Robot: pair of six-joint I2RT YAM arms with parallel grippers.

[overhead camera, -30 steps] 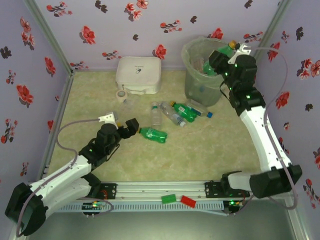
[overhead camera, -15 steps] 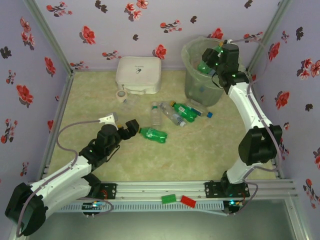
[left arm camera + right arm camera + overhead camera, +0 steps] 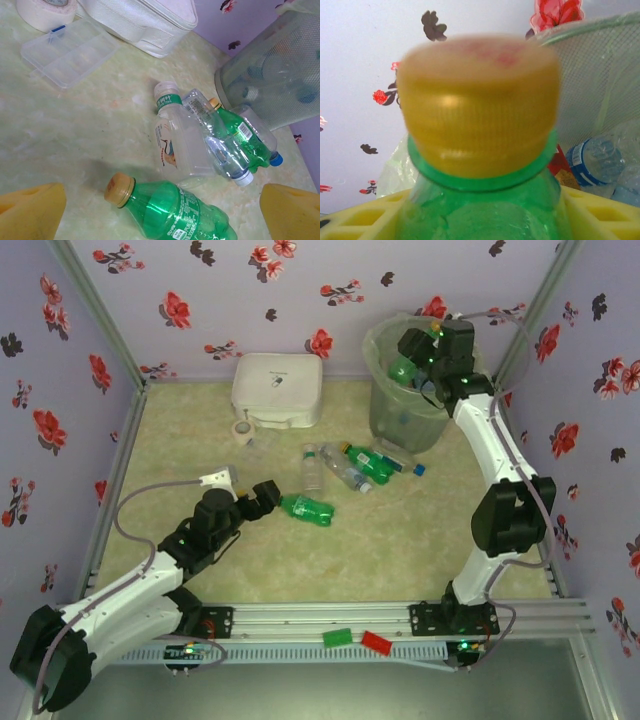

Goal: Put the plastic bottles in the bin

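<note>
My right gripper [image 3: 412, 356] is opening around a green bottle [image 3: 402, 368] with a yellow cap [image 3: 480, 105] over the mouth of the bin [image 3: 398, 428]. Its yellow fingers [image 3: 360, 219] flank the bottle's shoulders, and more bottles [image 3: 594, 160] lie inside the bin's bag. My left gripper [image 3: 270, 496] stands open just left of a lying green bottle [image 3: 308, 508], cap toward it; the same bottle [image 3: 175, 210] lies between the open fingers [image 3: 30, 212] but untouched. A cluster of clear bottles [image 3: 313, 468] and a green bottle [image 3: 368, 462] lies beside the bin's base.
A white rounded box [image 3: 277, 388] stands at the back, with a tape roll [image 3: 242, 430] and a clear compartment case [image 3: 70, 50] before it. Flowered walls close in three sides. Green [image 3: 337, 637] and red [image 3: 376, 642] blocks sit on the front rail.
The right arm has swung left and carried its green bottle from the bin's right rim to above its opening. The left gripper has stayed in place.
</note>
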